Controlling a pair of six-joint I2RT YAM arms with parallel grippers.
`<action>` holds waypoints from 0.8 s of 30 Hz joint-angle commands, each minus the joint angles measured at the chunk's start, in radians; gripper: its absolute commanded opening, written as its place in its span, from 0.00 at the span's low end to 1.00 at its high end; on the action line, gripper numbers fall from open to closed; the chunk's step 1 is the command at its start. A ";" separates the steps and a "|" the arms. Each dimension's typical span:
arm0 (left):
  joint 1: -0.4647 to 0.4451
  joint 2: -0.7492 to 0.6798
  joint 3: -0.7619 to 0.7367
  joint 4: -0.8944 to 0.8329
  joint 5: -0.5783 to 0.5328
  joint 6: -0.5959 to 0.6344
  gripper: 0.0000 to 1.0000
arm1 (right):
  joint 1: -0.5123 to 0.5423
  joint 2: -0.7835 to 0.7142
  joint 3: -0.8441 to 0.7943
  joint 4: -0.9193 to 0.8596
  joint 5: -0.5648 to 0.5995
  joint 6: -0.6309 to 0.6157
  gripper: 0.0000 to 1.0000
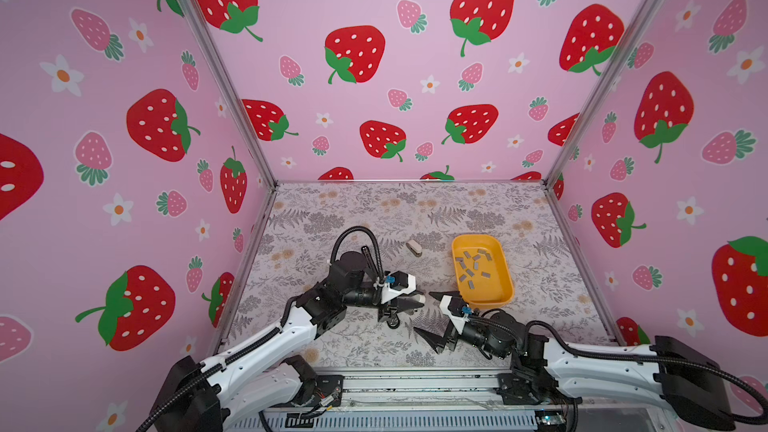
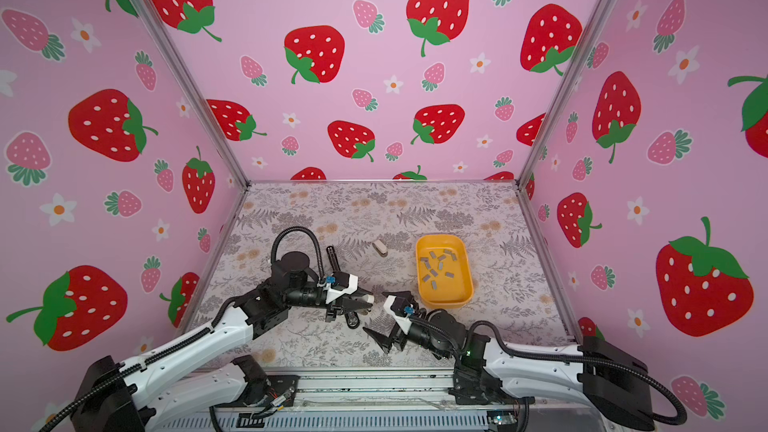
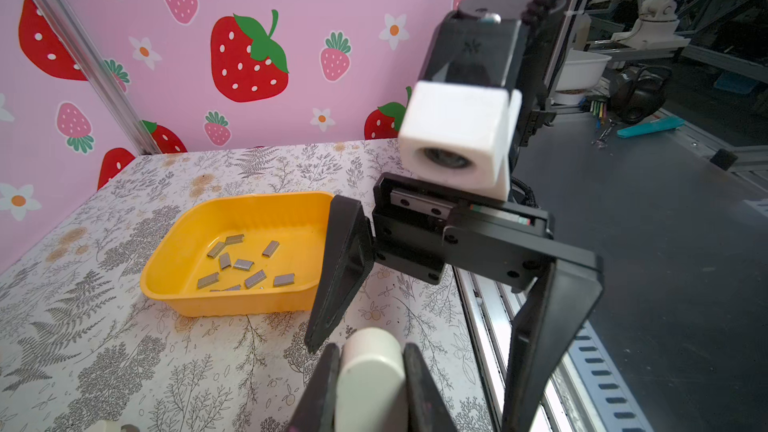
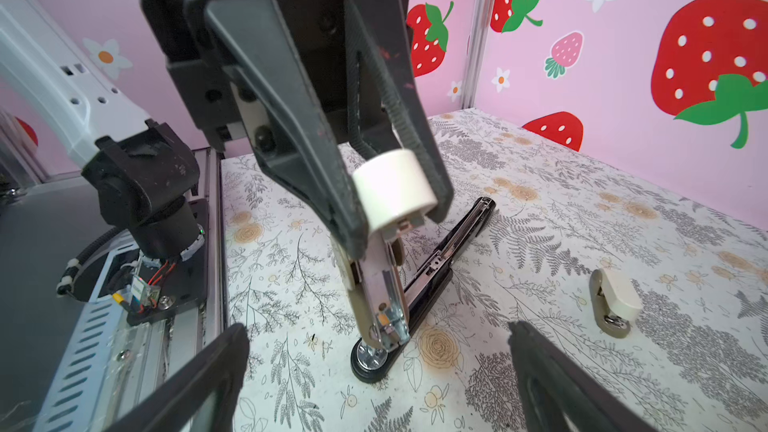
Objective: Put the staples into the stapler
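Soft, bright, even light gives faint shadows; both top views bend at the edges; the cream plastic stapler top (image 3: 370,376) is blurred in the left wrist view.

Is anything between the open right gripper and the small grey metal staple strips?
Only the near wall of the yellow plastic tray holding the grey staple strips; nothing else visible blocks the right gripper.

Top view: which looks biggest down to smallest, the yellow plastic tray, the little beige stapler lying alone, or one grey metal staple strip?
1. Yellow plastic tray, clearly largest.
2. Little beige stapler, alone on the table.
3. One grey metal staple strip in the tray, smallest.
None sits much nearer the camera, so the order holds.
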 commanded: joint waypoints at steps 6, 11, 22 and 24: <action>-0.015 -0.004 0.042 0.016 0.111 0.010 0.00 | 0.006 0.116 0.106 0.040 -0.018 -0.060 0.98; -0.016 -0.002 0.046 0.011 0.107 0.015 0.00 | 0.005 0.147 0.133 0.056 -0.047 -0.054 0.81; -0.022 -0.002 0.034 0.023 0.114 0.022 0.00 | 0.006 0.181 0.157 0.064 -0.079 -0.021 0.50; -0.023 0.001 0.034 0.022 0.114 0.023 0.00 | 0.006 0.179 0.150 0.069 -0.080 -0.014 0.44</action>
